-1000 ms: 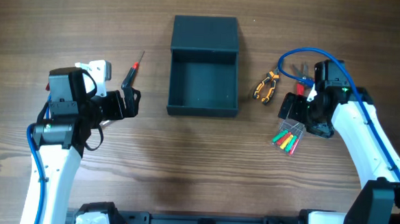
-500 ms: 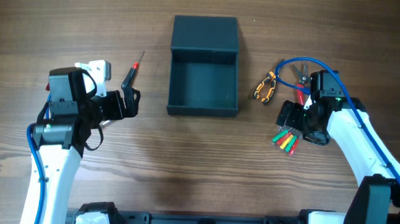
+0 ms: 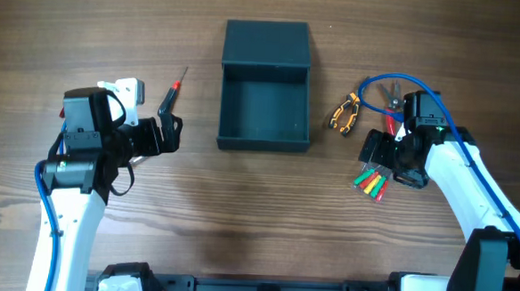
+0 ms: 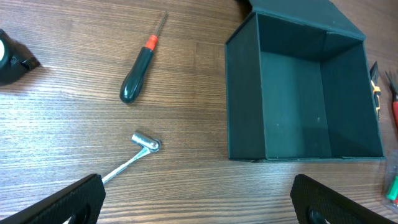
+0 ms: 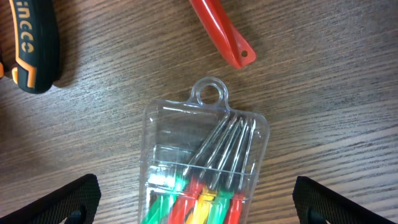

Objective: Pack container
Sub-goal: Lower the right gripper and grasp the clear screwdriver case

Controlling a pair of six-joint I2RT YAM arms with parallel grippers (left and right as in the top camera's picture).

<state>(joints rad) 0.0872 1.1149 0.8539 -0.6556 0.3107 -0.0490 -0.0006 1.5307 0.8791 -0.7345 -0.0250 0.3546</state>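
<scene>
The dark teal-grey container stands open and empty at the table's middle back, its lid lying flat behind it; it also shows in the left wrist view. My left gripper is open and empty, left of the container, over bare wood. My right gripper is open, low over a clear pack of coloured screwdrivers, with its fingers on either side of the pack and not touching it.
A black-handled screwdriver, a metal socket wrench and a black tape measure lie left of the container. Orange-black pliers and red-handled pliers lie to its right, beside a blue cable.
My right gripper has moved a little down and left, closer over the screwdriver pack. The left arm has not moved.
</scene>
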